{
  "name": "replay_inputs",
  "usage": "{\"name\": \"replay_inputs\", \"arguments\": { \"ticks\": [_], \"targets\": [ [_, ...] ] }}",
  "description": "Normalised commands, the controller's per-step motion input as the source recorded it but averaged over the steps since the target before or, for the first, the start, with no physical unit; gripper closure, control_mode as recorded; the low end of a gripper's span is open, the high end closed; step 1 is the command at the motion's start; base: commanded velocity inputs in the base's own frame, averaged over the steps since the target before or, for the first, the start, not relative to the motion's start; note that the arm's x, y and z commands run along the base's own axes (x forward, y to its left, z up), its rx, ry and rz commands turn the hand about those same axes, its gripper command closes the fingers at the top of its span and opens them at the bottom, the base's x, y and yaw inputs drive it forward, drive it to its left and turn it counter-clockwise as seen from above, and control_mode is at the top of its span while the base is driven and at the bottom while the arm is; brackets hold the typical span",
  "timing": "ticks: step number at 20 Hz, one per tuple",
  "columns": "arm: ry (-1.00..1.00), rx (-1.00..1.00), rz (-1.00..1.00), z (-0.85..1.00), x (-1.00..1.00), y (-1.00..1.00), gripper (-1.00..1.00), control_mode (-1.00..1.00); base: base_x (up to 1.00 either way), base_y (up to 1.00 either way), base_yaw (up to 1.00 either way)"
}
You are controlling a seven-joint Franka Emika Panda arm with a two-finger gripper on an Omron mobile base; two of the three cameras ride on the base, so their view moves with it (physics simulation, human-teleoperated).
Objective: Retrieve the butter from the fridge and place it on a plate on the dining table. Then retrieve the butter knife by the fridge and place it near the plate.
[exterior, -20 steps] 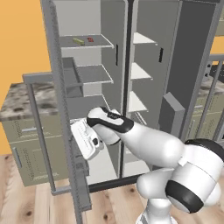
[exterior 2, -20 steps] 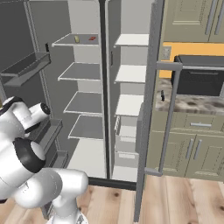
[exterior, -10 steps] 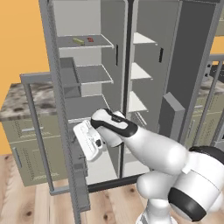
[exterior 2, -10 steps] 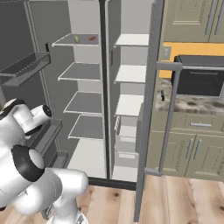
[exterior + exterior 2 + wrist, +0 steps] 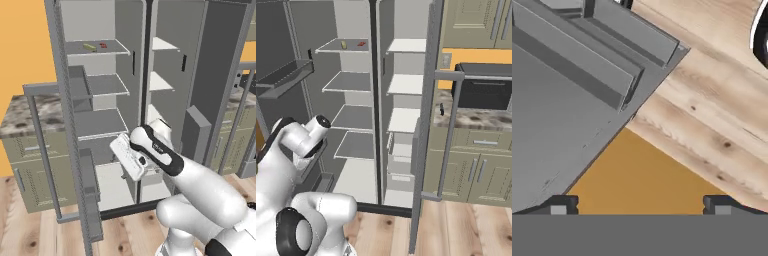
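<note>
The white arm's two-finger gripper, fingers spread and empty, has swung right beside the tall dark grey fridge, while the small pale yellow butter stick waits at eleven o'clock on the top shelf.

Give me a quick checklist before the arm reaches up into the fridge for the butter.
1. Fridge doors open: ok, both swung wide.
2. Butter located: ok, on the top left shelf beside a small red item.
3. Gripper open: ok, fingertips wide apart.
4. Gripper empty: ok, nothing between the fingertips.
5. Gripper aimed at butter: not ok, it faces the left door and floor.
6. Butter's exact orientation: cannot tell, too small.
</note>
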Motion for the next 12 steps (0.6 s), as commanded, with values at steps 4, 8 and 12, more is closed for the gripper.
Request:
{"name": "replay_inputs", "arguments": {
  "ticks": [4, 8, 12],
  "targets": [
    [-0.34, -0.45, 0.44, 0.11, 0.03, -0.96, -1.00, -1.00, 0.00, 0.00, 0.00],
    [-0.24, -0.48, 0.63, 0.17, -0.09, -0.27, -1.00, -1.00, 0.00, 0.00, 0.00],
    [-0.11, -0.43, 0.63, 0.00, -0.06, -0.19, -1.00, -1.00, 0.00, 0.00, 0.00]
  ]
}}
